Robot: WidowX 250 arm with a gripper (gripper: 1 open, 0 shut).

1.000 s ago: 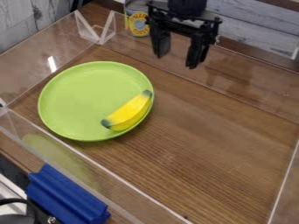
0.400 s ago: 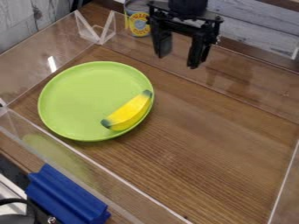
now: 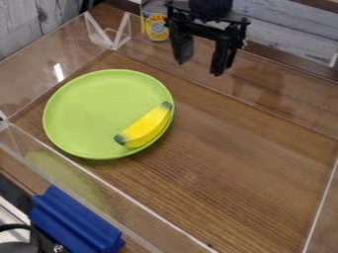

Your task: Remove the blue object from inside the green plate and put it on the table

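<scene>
Change: nothing had moved since the earlier frames — arm and objects sat as before.
Blue ridged block [image 3: 73, 229]: lay nearest, outside the acrylic wall; not the target.
Blue object [image 3: 145, 126]: yellow and curved, it rested inside the green plate [image 3: 82, 109] against the right rim.
Table [image 3: 244, 158]: bare wood right of the plate suited the drop.
Gripper [image 3: 203, 51]: hung at the back, jaws wide, empty — it needed to descend with fingers across the piece's narrow width.

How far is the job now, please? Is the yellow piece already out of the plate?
Nothing is done yet: the banana-shaped piece lies inside the green plate, near its right rim. The gripper hangs open and empty, far behind the plate. Reaching, grasping and placing on the table remain.
</scene>
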